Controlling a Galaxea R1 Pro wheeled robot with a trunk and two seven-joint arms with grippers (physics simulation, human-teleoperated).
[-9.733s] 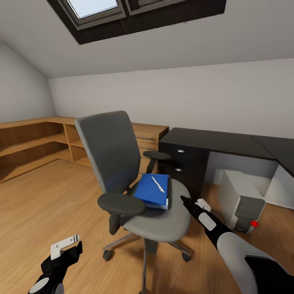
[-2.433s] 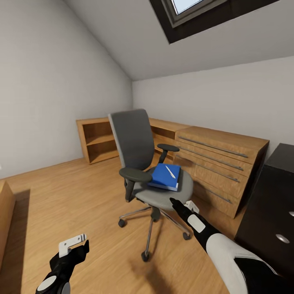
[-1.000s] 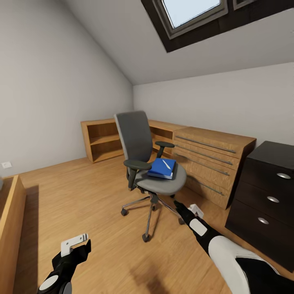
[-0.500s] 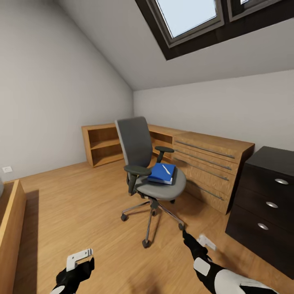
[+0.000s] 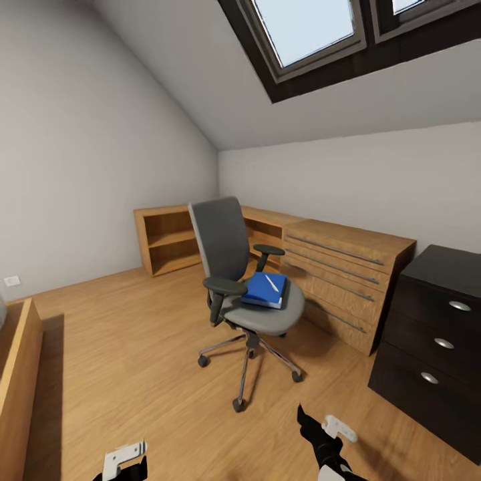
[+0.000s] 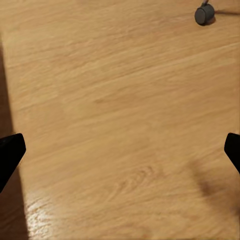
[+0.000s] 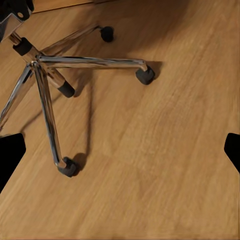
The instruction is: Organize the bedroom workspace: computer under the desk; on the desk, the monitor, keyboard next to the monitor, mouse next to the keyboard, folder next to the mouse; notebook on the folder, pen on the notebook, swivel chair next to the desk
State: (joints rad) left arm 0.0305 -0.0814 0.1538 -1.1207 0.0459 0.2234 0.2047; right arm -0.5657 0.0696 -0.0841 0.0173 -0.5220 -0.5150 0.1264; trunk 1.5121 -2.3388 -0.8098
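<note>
Attic bedroom [image 5: 120, 120] with plank floor [image 5: 133, 347]. Swivel chair [image 5: 244, 280] at centre, wood cabinet [image 5: 334, 267] beyond, black drawer unit [image 5: 427, 334] right. Blue folder [image 5: 264, 292] on seat; pen [image 5: 272, 283] atop. Left claw [image 6: 120, 150] and right claw [image 7: 120, 150] spread wide, empty.

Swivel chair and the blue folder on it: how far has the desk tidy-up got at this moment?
Nothing looks done yet. The folder lies on the swivel chair seat with the pen on top, and the chair stands out on the wood floor, apart from the black drawer unit. Nothing is in hand: the left gripper and right gripper are open over the floor. Every placement is left.
</note>
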